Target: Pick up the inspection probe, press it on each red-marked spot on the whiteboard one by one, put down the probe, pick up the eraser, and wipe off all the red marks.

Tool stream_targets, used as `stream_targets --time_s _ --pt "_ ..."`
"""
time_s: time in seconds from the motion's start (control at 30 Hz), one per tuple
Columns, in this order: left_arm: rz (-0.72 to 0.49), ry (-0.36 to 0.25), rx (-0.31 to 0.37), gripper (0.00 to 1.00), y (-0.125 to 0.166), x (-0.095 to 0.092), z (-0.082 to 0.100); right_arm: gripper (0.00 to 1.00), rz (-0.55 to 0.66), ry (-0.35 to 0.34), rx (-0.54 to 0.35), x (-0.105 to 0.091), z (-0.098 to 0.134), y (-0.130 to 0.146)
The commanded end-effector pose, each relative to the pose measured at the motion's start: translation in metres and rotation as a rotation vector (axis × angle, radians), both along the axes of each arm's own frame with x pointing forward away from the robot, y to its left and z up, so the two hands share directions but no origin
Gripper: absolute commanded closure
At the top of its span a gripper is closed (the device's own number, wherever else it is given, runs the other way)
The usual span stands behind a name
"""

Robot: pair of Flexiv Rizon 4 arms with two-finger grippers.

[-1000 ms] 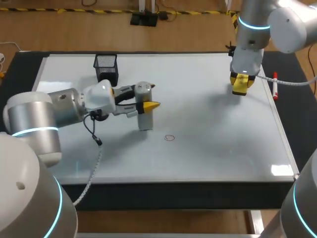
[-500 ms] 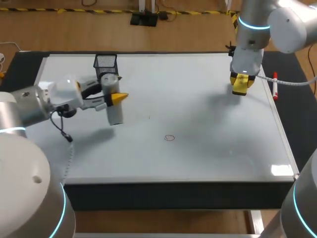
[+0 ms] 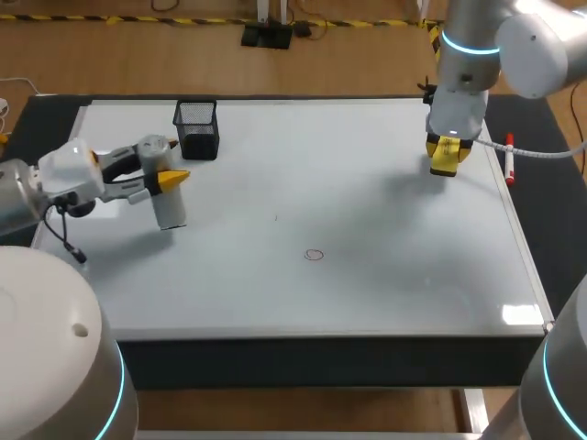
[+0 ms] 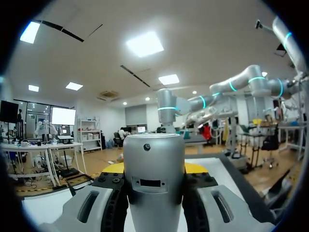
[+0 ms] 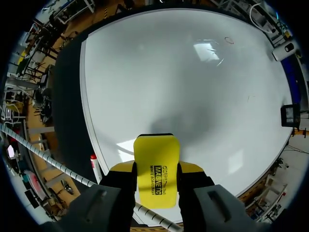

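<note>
The inspection probe [image 3: 171, 211], a grey metal cylinder, hangs upright over the whiteboard's left part, just in front of the black mesh holder [image 3: 196, 128]. My left gripper [image 3: 168, 179] is shut on its upper part. In the left wrist view the probe [image 4: 153, 193] fills the gap between the fingers [image 4: 110, 193]. My right gripper [image 3: 448, 147] is over the far right of the whiteboard [image 3: 385, 211], shut on the yellow eraser [image 3: 445, 163]. The eraser [image 5: 155, 171] sits flat between its jaws. A small red ring mark [image 3: 314, 255] lies near the board's middle front, also seen as the red mark [image 5: 229, 40].
A red marker pen [image 3: 509, 158] lies along the board's right edge, beside my right gripper, and shows as the pen [image 5: 94, 162] in the right wrist view. A faint tiny dot [image 3: 275, 217] sits mid-board. The mesh holder [image 5: 288, 116] stands at the far left corner.
My left arm has carried the probe leftwards, from mid-board to just in front of the mesh holder. The right arm with the eraser has stayed still.
</note>
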State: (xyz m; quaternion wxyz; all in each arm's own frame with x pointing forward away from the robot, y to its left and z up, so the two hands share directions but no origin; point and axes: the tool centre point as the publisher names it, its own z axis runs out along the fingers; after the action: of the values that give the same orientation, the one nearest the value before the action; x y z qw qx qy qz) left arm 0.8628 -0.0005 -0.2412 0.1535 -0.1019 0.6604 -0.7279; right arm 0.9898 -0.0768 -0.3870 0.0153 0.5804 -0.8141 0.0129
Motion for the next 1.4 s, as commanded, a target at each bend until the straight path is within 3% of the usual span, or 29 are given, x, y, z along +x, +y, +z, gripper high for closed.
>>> stream_targets --time_s 0.03,0.17,0.67,1.1,1.4 --pt "-0.007 -0.005 0.0 1.0 0.014 -0.005 0.0 1.0 0.002 0.001 -0.004 0.001 0.001 0.0" --pt "0.022 -0.032 0.01 1.0 0.024 -0.011 0.005 1.0 0.002 0.001 -0.004 0.001 0.001 0.0" --pt "0.022 -0.032 0.01 1.0 0.024 -0.011 0.005 1.0 0.002 0.001 -0.004 0.001 0.001 0.0" --pt "0.022 -0.032 0.01 1.0 0.024 -0.011 0.005 1.0 0.054 -0.028 -0.062 -0.052 0.015 0.059" --pt "0.022 -0.032 0.01 1.0 0.024 -0.011 0.005 1.0 0.061 -0.048 -0.031 -0.096 0.017 0.109"
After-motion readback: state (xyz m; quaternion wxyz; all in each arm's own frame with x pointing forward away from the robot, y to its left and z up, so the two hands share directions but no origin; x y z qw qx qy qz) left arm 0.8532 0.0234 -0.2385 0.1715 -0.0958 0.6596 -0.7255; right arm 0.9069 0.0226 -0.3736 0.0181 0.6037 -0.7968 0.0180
